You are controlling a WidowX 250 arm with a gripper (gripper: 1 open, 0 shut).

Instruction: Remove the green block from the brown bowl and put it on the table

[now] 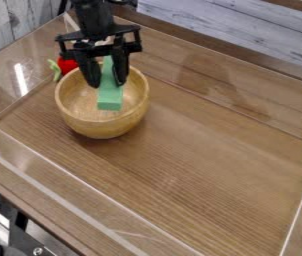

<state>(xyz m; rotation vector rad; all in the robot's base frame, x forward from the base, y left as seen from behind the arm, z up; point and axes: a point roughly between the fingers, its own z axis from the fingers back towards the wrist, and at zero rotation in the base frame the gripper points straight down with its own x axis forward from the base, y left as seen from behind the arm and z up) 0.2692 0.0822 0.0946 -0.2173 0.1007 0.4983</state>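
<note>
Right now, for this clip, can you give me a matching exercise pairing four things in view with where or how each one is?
Things:
1. green block
2. wooden bowl
3. red object
4. end effector

States:
A. sits on the table, nothing lying flat inside
B. behind the bowl, partly hidden
C. shut on the block
D. hanging tilted, lower end over the bowl

Pairs: 1-D, 2-A, 3-B, 4-C
</note>
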